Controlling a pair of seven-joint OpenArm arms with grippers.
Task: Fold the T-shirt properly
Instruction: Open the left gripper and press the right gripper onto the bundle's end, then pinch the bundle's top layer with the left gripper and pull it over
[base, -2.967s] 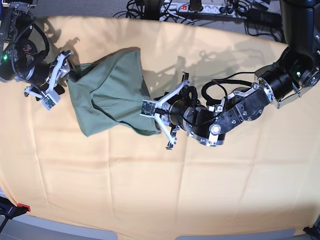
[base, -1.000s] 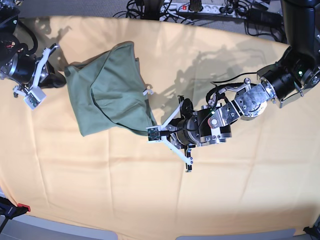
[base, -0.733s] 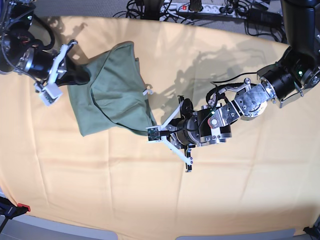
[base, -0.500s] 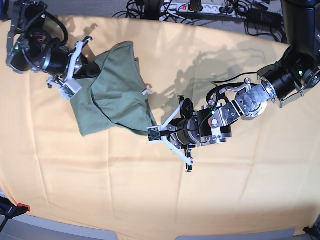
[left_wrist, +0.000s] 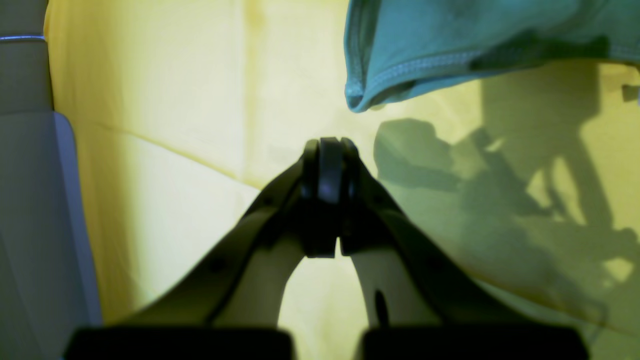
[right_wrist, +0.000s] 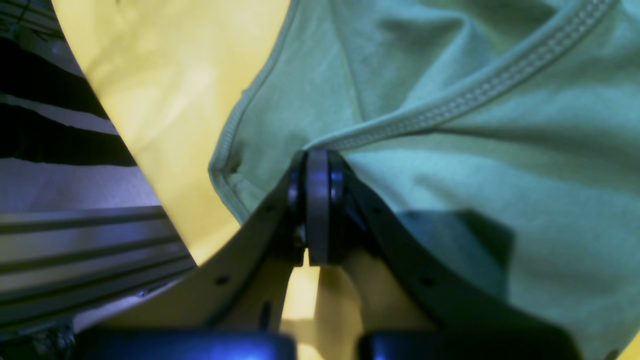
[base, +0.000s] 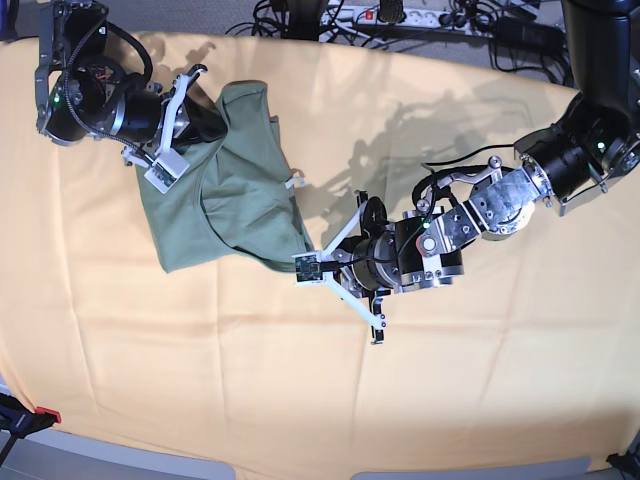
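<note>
Left wrist view: we are finding the left gripper (left_wrist: 327, 150) with its fingertips pressed together and nothing between them, hanging over the yellow-orange table cloth (left_wrist: 175, 100). A hemmed corner of the T-shirt (left_wrist: 450, 45) is lying just ahead of the tips, apart from them. Arm shadows are falling across the cloth on the right.

Right wrist view: we are seeing the right gripper (right_wrist: 316, 160) closed, its tips sitting against the T-shirt (right_wrist: 475, 150) where a stitched hem (right_wrist: 470, 95) runs up and away. Whether fabric is pinched between the tips, we cannot tell. The table cloth (right_wrist: 165, 90) is showing along the garment's edge.

Base view: we are recording the T-shirt (base: 225, 200) lying crumpled on the cloth-covered bench (base: 320, 390), toward the far left corner. The right gripper (base: 205, 125) is resting at the garment's upper left part. The left gripper (base: 335, 262) is lying near the bench centre, just beside the garment's lower right corner, closed and empty.
</note>
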